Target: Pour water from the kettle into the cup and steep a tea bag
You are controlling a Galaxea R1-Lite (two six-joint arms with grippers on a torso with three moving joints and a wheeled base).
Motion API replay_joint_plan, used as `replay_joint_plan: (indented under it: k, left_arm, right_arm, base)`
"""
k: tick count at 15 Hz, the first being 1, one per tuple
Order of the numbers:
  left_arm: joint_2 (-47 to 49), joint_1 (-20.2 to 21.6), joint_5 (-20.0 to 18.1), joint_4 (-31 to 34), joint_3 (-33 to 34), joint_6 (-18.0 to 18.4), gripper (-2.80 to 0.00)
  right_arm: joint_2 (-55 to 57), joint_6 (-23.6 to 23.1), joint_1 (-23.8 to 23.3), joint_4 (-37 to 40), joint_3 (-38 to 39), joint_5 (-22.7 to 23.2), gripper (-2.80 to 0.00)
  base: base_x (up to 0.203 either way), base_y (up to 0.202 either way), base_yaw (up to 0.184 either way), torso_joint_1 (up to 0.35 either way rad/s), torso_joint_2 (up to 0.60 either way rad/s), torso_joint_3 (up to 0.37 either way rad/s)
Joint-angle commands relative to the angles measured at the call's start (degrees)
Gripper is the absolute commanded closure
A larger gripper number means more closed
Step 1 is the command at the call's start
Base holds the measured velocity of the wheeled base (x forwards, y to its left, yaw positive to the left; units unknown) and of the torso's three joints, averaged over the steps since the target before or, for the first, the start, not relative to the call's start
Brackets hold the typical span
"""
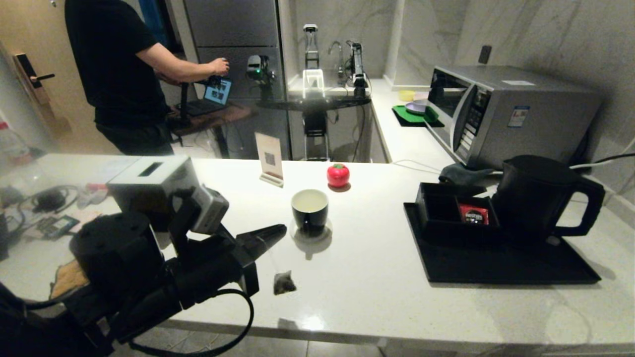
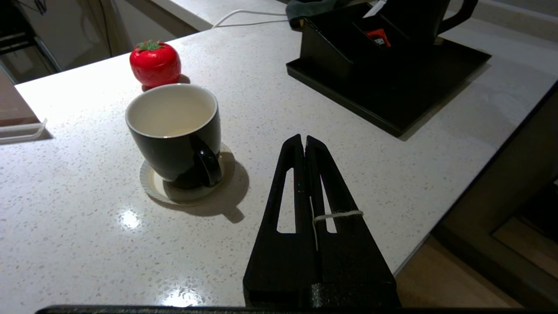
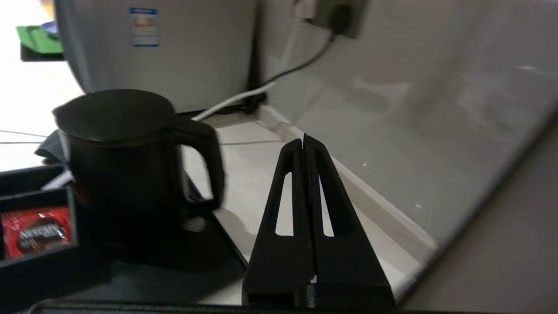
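Note:
The black cup (image 1: 310, 210) with its white inside stands on a pale coaster mid-counter; in the left wrist view the cup (image 2: 174, 131) shows a faint pale liquid low inside. My left gripper (image 1: 282, 229) hovers just left of and in front of it, shut on the tea bag's string (image 2: 338, 214). The dark tea bag (image 1: 284, 283) dangles below it, near the counter's front. The matte black kettle (image 1: 536, 193) stands on the black tray at right. My right gripper (image 3: 305, 138) is shut and empty, beside the kettle's loop handle (image 3: 205, 165); the head view does not show it.
A black tray (image 1: 496, 267) carries a low compartment box (image 1: 446, 208) with a red sachet (image 1: 473, 213). A red tomato-shaped object (image 1: 338, 174) and a sign card (image 1: 269, 158) sit behind the cup. Microwave (image 1: 506, 109) at back right, a tissue box (image 1: 149, 183) at left.

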Motion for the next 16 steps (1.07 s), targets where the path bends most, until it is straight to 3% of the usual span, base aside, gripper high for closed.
replay_joint_plan:
  k: [1, 7, 11, 16]
  left_arm:
    - [0.17, 0.01, -0.11, -0.48, 0.0, -0.09, 0.0]
    - [0.17, 0.27, 0.16, -0.48, 0.14, -0.02, 0.0]
    - [0.61, 0.19, 0.07, -0.57, 0.71, 0.15, 0.0]
    - [0.34, 0.19, 0.07, -0.57, 0.8, 0.06, 0.0]
  right_arm:
    - [-7.37, 0.03, -1.1, -0.1, 3.88, 0.01, 0.0]
    - [-18.46, 0.91, -1.19, 4.92, 12.65, 12.43, 0.0]
    - [-30.4, 2.98, -0.9, 18.95, 12.85, 21.15, 0.0]
    - [-49.22, 3.82, 2.68, 45.22, 12.18, 33.69, 0.0]
  base:
    - [0.0, 0.0, 0.0, 0.0, 0.0, 0.0]
    - [0.0, 0.0, 0.0, 0.0, 0.0, 0.0]
    - [0.0, 0.0, 0.0, 0.0, 0.0, 0.0]
    - [0.0, 0.0, 0.0, 0.0, 0.0, 0.0]
